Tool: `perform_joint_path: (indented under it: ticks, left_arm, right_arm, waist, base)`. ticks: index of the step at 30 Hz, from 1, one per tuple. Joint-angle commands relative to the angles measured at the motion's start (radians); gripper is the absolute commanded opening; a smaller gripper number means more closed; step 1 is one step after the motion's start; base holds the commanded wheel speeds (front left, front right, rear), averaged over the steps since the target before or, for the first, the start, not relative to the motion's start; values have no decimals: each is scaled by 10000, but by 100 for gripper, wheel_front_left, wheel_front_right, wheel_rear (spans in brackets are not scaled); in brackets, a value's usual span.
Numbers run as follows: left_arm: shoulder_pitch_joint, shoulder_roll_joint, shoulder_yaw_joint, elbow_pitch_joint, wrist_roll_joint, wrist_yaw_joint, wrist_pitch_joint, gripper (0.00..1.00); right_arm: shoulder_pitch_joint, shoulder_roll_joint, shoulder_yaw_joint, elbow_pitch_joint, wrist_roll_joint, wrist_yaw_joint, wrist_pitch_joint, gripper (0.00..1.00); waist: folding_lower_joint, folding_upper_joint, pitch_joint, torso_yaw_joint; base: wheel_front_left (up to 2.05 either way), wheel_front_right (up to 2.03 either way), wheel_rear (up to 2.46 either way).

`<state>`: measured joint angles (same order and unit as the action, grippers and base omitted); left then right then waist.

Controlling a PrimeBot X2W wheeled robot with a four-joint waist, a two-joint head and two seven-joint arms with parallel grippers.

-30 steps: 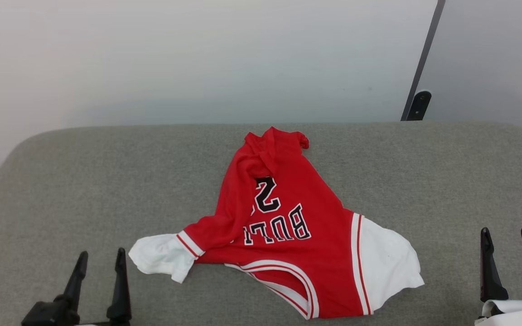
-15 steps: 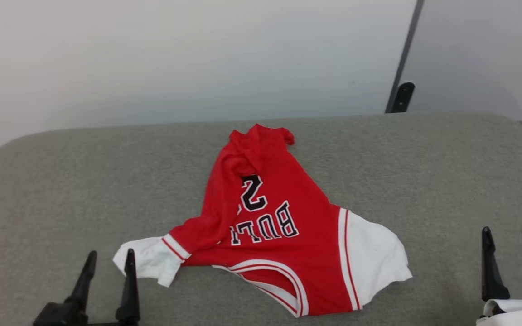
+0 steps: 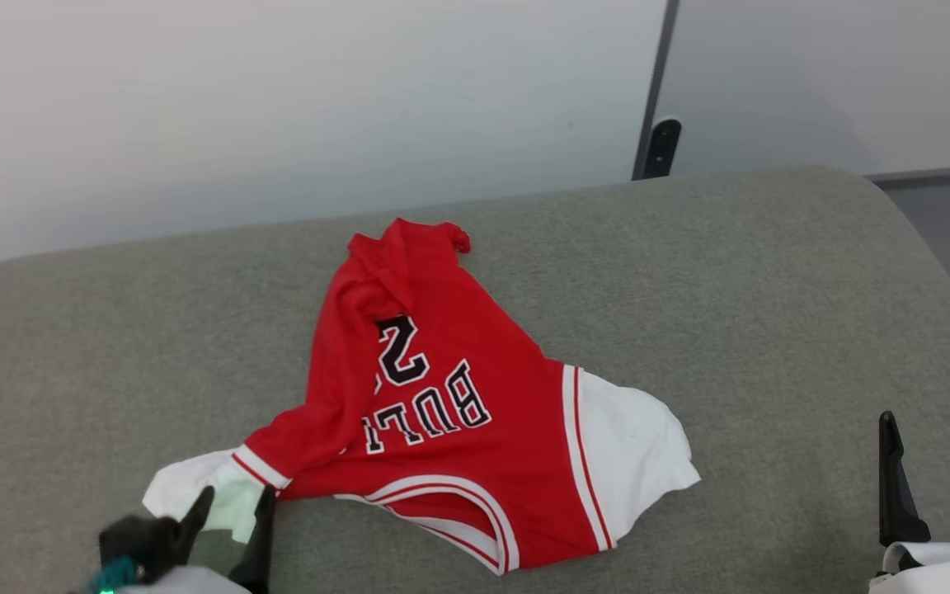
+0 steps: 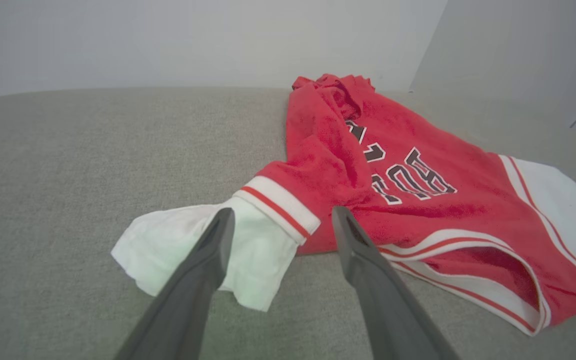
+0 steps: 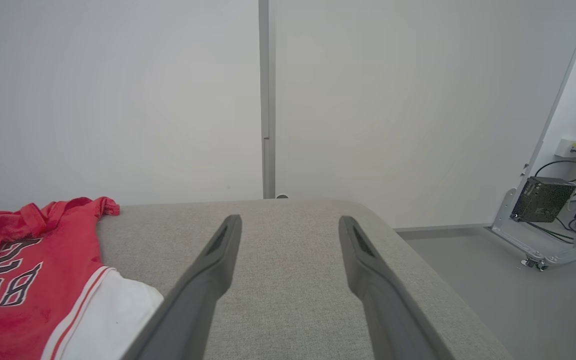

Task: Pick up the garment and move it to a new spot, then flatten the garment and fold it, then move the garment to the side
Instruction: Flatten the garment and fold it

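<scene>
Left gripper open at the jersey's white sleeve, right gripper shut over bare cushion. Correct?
No: the right gripper is open, fingers spread over the bare cushion, as the right wrist view shows. The left gripper is open at the white sleeve of the garment.

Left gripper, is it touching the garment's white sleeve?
No. Left wrist view: the open left gripper overlaps the garment at its white sleeve, clear of it, height above it unclear.
</scene>
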<state>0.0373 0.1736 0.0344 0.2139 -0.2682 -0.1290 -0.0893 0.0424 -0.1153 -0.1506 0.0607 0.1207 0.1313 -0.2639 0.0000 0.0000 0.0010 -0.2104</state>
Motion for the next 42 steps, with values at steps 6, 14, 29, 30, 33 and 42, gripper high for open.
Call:
perform_joint_path:
  ticks: [6, 14, 29, 30, 33, 42]
  left_arm:
    - [-626, 1337, -526, -159, -1929, -16, 3073, 100]
    - [-1605, 2548, -352, -25, -3257, 207, 6896, 100]
    - [-2658, 3028, -1027, 134, -3437, 1158, 10487, 100]
    - [-2726, 3033, -1073, 76, -3426, 1178, 10580, 100]
    - [-2834, 2923, -1154, 16, -3464, 1281, 10773, 100]
    - [-3267, 2860, -1658, 155, -3216, 1100, 10902, 100]
  right_arm:
    - [-199, -48, 110, 134, 138, -11, -8, 100]
    - [-421, -50, 187, 265, 197, -11, -6, 100]
    - [-677, 3, 153, 313, 286, -11, -8, 100]
    - [-688, 7, 155, 319, 287, -11, -8, 100]
    - [-697, 12, 145, 331, 288, -11, -8, 100]
    - [-788, 49, 185, 387, 267, -11, -8, 100]
  waist:
    - [0, 0, 223, -287]
    - [0, 0, 487, -486]
    - [0, 0, 925, -579]
    - [0, 0, 943, -579]
    - [0, 0, 975, -567]
    - [0, 0, 1126, -533]
  base:
    - [0, 0, 0]
    - [0, 0, 0]
    - [0, 0, 0]
    - [0, 0, 0]
    - [0, 0, 0]
    - [0, 0, 0]
